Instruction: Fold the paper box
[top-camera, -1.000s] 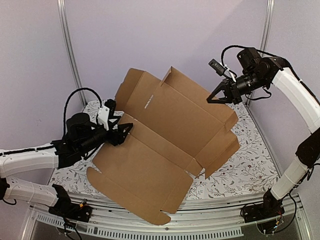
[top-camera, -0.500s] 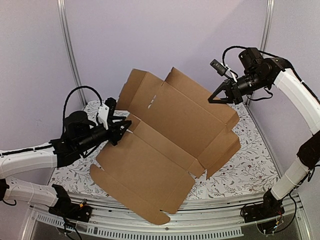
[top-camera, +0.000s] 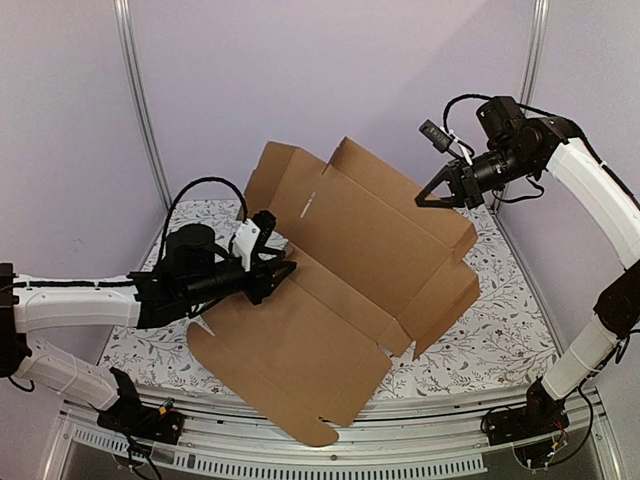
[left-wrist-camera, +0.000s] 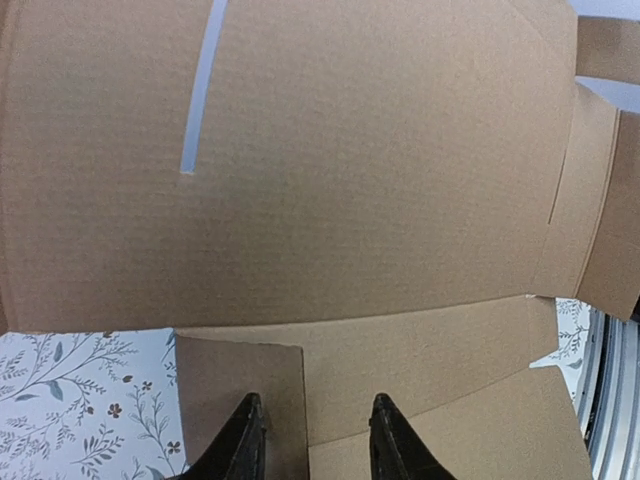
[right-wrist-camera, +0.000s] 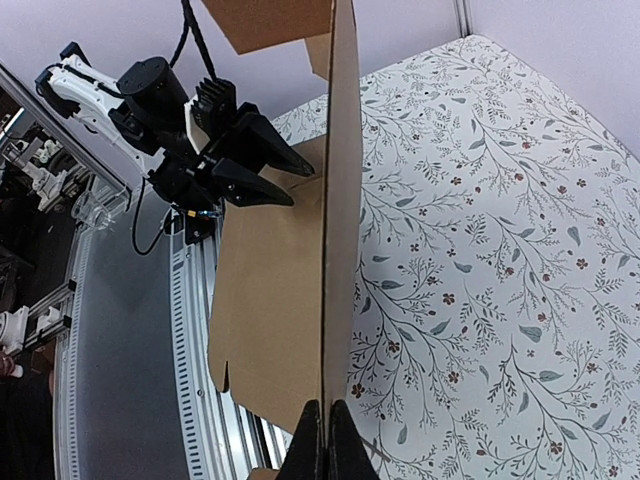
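One paper box (top-camera: 340, 290), one sheet, not folded up yet. Two arms, two sets of jaws. One tabletop (top-camera: 510, 330) with a floral cover. The near panel of the box lay low over the tabletop, its front corner out past the near edge. The far panel stood tilted up toward the back wall, side flaps partly raised.

The left arm (top-camera: 90, 300) reached in low from the left, forearm nearly level, wrist pointed at the sheet's left side by the fold line. The left jaws were spread apart over the cardboard (left-wrist-camera: 400, 200), nothing seen pinched between them.

The right arm (top-camera: 600, 200) rose high at the right, bent at the elbow, wrist aimed left and down. The right jaws were pressed together on the raised panel's right edge (right-wrist-camera: 335, 200), pinching it.
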